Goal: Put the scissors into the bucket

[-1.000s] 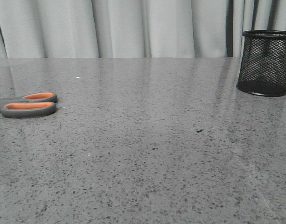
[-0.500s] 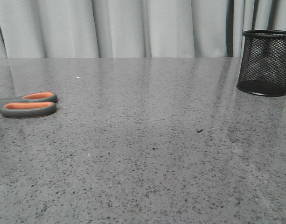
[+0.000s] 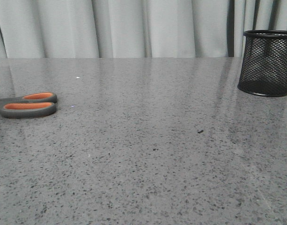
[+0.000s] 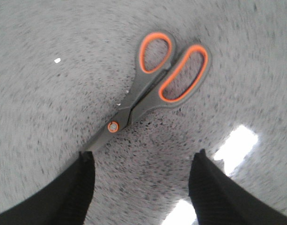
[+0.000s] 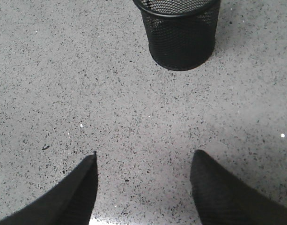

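The scissors [image 3: 26, 105], dark grey with orange-lined loops, lie flat on the table at the far left of the front view; their blades run off the frame edge. In the left wrist view the scissors [image 4: 152, 84] lie closed just ahead of my open left gripper [image 4: 143, 157], with the blade tip near one finger [image 4: 82, 178]. The view is blurred. The bucket [image 3: 266, 63], a black mesh cup, stands upright at the far right. It shows in the right wrist view [image 5: 180, 35] some way ahead of my open, empty right gripper [image 5: 144, 157]. Neither gripper shows in the front view.
The grey speckled table [image 3: 148, 140] spans the front view, with a pale curtain [image 3: 134, 28] behind its far edge. A small dark speck [image 3: 200, 131] lies on the table right of centre.
Nothing has visibly changed in the front view; scissors and bucket stay where they were.
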Available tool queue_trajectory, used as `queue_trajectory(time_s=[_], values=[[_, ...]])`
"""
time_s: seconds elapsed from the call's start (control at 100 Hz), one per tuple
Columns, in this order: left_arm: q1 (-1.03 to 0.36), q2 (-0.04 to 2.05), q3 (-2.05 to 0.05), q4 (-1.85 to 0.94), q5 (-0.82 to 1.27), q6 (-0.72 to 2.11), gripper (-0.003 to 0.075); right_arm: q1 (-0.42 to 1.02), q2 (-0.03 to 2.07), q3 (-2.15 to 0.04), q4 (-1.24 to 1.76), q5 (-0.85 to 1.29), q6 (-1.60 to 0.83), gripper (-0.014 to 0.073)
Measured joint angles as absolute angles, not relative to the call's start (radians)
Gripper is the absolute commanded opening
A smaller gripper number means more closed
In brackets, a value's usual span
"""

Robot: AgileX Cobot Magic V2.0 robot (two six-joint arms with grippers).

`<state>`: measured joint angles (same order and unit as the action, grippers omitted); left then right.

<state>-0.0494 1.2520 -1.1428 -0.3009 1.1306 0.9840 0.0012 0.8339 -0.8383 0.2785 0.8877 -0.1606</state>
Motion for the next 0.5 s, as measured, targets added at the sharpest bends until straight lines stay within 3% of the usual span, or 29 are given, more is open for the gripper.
queue_trajectory(time_s=[0.15, 0.5], values=[[-0.049, 1.384, -1.198, -0.301, 1.16, 1.231, 0.04, 0.001, 0.857, -0.84, 0.279, 0.892, -0.18, 0.0392], [-0.058, 1.601, -1.325, -0.314, 1.197, 1.437, 0.04, 0.001, 0.887, -0.842, 0.279, 0.871, -0.188, 0.0392]])
